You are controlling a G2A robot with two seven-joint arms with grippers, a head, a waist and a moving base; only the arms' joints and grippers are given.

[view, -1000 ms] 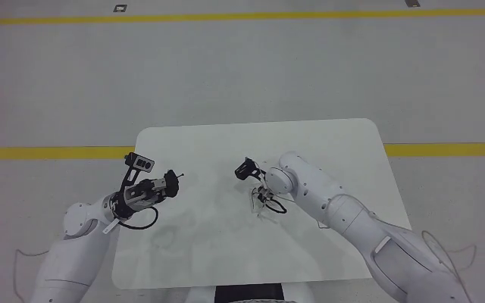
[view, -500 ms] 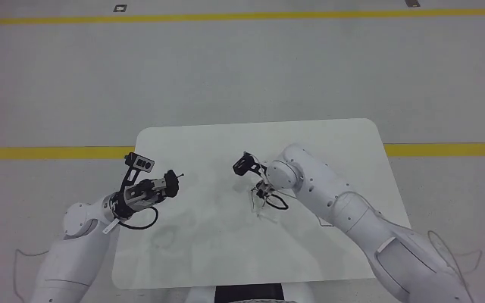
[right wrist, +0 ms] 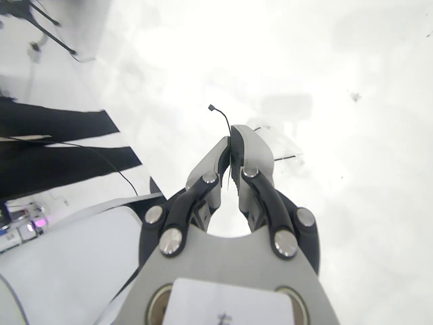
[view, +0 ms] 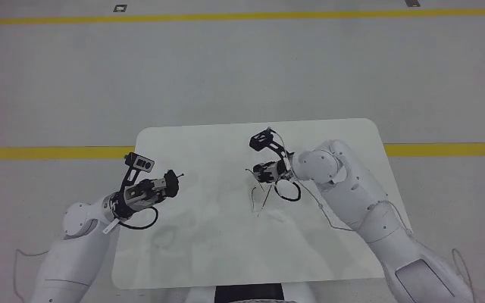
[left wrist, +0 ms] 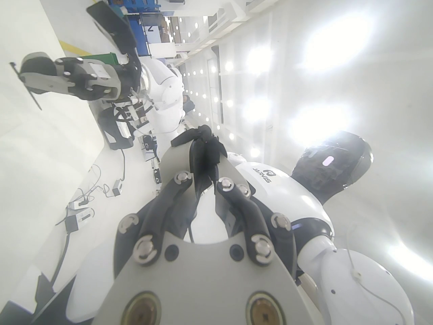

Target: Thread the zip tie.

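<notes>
A thin black zip tie (right wrist: 223,116) is pinched between the fingers of my right gripper (right wrist: 230,143), which is shut on it. Its small square head pokes out past the fingertips and the tail runs back between the fingers. In the top view the right gripper (view: 261,173) hangs over the middle of the white table (view: 204,242). The left wrist view shows that gripper (left wrist: 25,76) from afar, with the zip tie (left wrist: 33,99) sticking out on both sides. My left gripper (view: 174,183) is held above the table's left part, its black fingertips (left wrist: 203,140) shut together.
The white table's far edge (view: 258,125) and left edge (view: 129,204) border grey floor marked with a yellow line (view: 68,152). Open tabletop lies between the two grippers and toward the near edge.
My right arm swung its wrist away from the near side and lifted, carrying the zip tie up off the table. The left arm has not moved.
</notes>
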